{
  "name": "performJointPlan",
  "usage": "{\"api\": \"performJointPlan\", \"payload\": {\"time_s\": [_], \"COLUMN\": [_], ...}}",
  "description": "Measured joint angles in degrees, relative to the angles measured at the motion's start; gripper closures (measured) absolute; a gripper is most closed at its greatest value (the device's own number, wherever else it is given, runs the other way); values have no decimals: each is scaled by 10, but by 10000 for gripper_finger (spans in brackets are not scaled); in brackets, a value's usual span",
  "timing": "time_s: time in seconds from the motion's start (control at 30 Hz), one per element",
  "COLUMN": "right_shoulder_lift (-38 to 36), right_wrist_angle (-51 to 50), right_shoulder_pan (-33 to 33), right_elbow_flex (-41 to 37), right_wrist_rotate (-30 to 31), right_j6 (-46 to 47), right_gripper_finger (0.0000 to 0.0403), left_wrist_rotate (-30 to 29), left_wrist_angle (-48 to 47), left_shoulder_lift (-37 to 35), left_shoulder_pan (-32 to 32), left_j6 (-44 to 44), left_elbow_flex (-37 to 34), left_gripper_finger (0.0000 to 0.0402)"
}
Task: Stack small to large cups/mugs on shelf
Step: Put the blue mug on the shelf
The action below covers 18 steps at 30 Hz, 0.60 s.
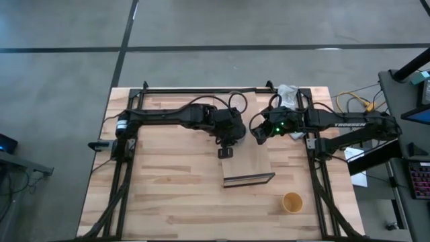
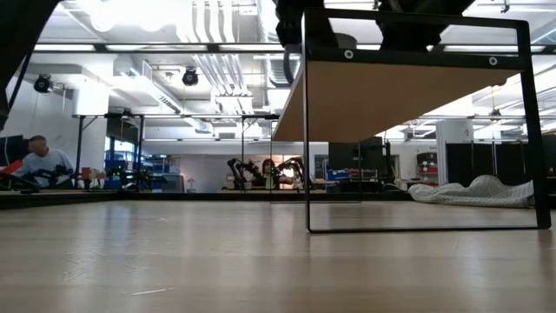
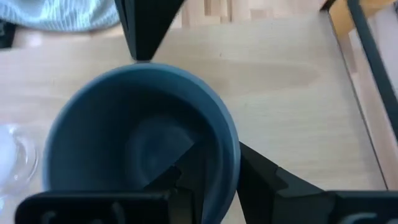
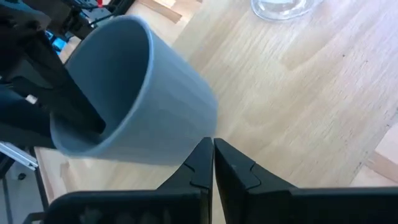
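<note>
left pincer (image 3: 205, 186) clamps rim of blue-grey mug (image 3: 140, 140) above shelf (image 3: 280, 93). glass cup (image 3: 12, 158) just beside it. right pincer (image 4: 213, 163) closed, empty, beside mug.

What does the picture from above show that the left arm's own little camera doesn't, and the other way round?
Only the overhead picture shows the whole yellow cup standing alone on the table, close to the shelf, and both arms meeting over the shelf's far end.

Only the left wrist camera shows the blue-grey mug from above, with one of the left gripper's fingers outside its rim and the other inside, plus the clear glass beside it and a pale cloth behind.

Both show the shelf's light wooden top and the left gripper.
</note>
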Motion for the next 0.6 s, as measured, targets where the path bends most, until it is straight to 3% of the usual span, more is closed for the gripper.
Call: {"api": "performJointPlan", "payload": {"time_s": [0.6], "right_shoulder_lift": [-4], "right_wrist_angle": [4], "right_shoulder_pan": [0], "right_elbow_flex": [0], "right_wrist_rotate": [2], "right_j6": [-6], "right_gripper_finger": [394], "left_wrist_rotate": [-27], "left_wrist_angle": [-3], "left_shoulder_lift": [-12], "left_shoulder_pan": [-2], "left_j6": [48], "left_elbow_flex": [30], "left_gripper_finger": [340]}}
